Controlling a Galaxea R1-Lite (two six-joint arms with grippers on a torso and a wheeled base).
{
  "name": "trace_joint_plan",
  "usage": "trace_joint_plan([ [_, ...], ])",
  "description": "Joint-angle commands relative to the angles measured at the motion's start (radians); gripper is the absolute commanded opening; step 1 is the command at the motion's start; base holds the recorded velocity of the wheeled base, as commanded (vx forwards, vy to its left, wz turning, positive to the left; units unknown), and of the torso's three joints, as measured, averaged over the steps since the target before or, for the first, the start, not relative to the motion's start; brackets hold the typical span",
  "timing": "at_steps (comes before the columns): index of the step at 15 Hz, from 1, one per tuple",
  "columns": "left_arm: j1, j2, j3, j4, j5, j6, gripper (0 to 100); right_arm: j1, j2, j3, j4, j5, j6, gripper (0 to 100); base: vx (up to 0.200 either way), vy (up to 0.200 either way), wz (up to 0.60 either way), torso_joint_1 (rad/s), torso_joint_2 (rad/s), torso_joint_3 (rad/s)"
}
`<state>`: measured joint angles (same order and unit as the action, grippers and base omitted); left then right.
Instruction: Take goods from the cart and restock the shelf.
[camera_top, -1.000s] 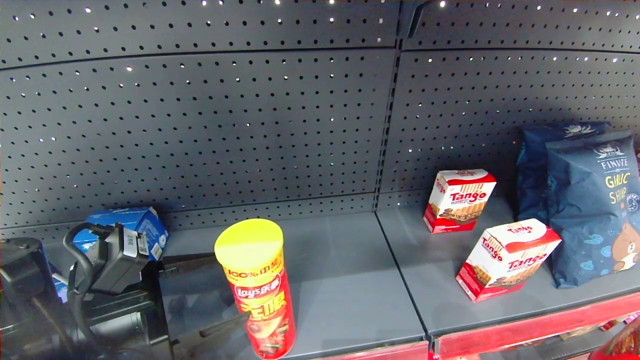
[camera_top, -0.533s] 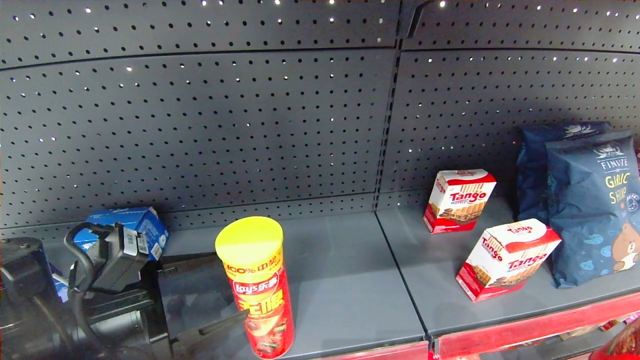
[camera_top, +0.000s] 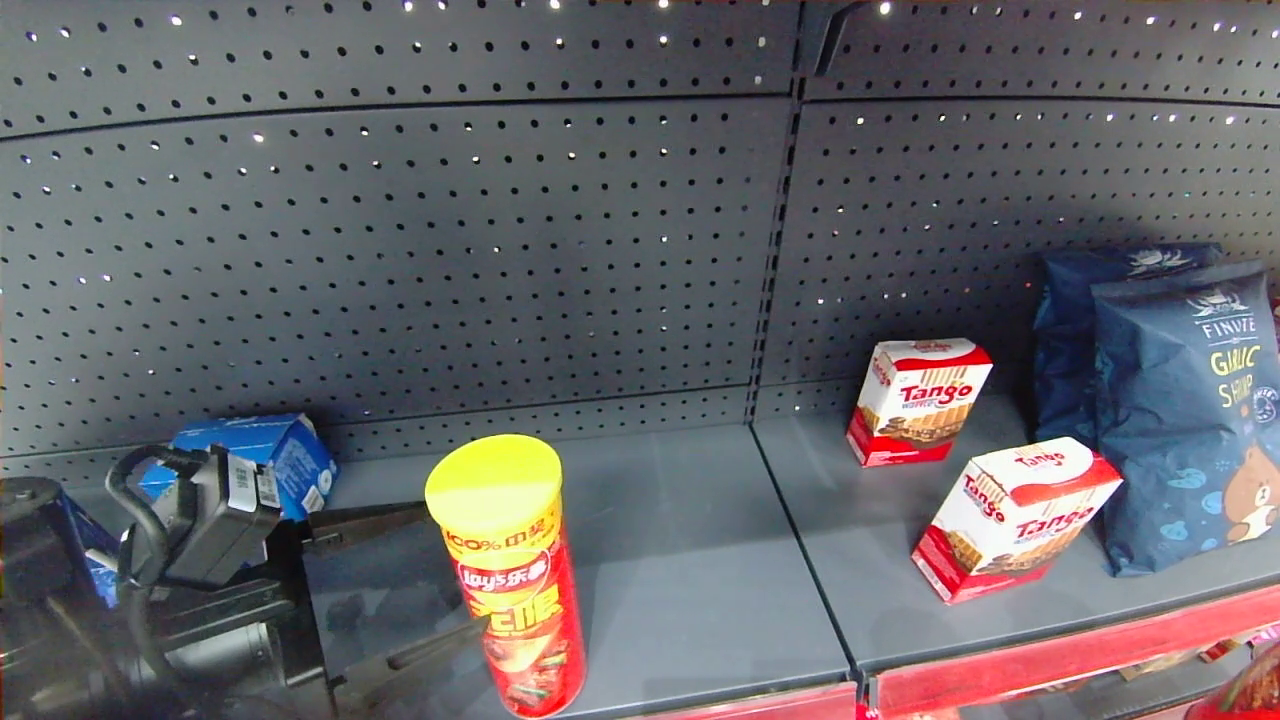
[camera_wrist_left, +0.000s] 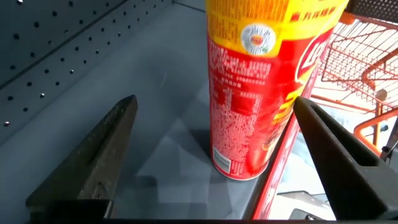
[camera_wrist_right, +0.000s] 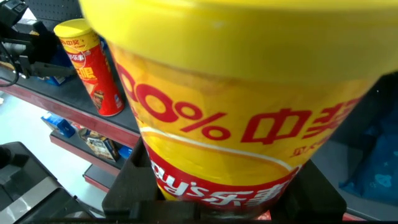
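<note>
While left fingers (camera_wrist_left: 99, 155) stand apart near chip can (camera_top: 515, 580), right fingers (camera_wrist_right: 134, 180) clamp second can (camera_wrist_right: 236, 93).

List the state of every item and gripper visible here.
shelf chip can: upright, lid on, not gripped
left gripper: open, straddling that can
second chip can: held, lid on
right gripper: shut on second chip can
wafer boxes: closed, standing
blue bags: sealed, upright
</note>
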<state>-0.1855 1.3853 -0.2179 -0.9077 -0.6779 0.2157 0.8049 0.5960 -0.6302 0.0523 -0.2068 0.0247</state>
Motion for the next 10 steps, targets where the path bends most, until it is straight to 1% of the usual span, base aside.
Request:
trace_joint_plan([
  [1, 0.0, -0.034, 0.002, 0.0, 0.001, -0.001, 100, 0.0, -0.002, 0.0, 0.0, 0.0, 0.0, 0, 0.0, 0.0, 0.0, 0.0, 0.0, 0.0],
  [4, 0.003, -0.086, 0.008, 0.0, 0.006, -0.003, 100, 0.0, -0.004, 0.0, 0.0, 0.0, 0.0, 0, 0.0, 0.0, 0.0, 0.0, 0.0, 0.0],
  [6, 0.015, -0.12, 0.017, 0.001, 0.006, -0.003, 100, 0.0, -0.004, 0.0, 0.0, 0.0, 0.0, 0, 0.0, 0.0, 0.0, 0.0, 0.0, 0.0],
  [8, 0.021, -0.175, 0.014, 0.001, 0.014, -0.009, 100, 0.0, -0.004, -0.002, 0.0, 0.0, 0.001, 0, 0.0, 0.0, 0.0, 0.0, 0.0, 0.0],
  [9, 0.021, -0.201, 0.012, 0.001, 0.041, -0.013, 100, 0.0, -0.004, -0.002, 0.0, 0.0, 0.011, 0, 0.0, 0.0, 0.0, 0.0, 0.0, 0.0],
  [10, 0.021, -0.238, 0.014, 0.003, 0.078, -0.029, 100, 0.0, -0.004, -0.002, 0.0, 0.0, 0.017, 0, 0.0, 0.0, 0.0, 0.0, 0.0, 0.0],
])
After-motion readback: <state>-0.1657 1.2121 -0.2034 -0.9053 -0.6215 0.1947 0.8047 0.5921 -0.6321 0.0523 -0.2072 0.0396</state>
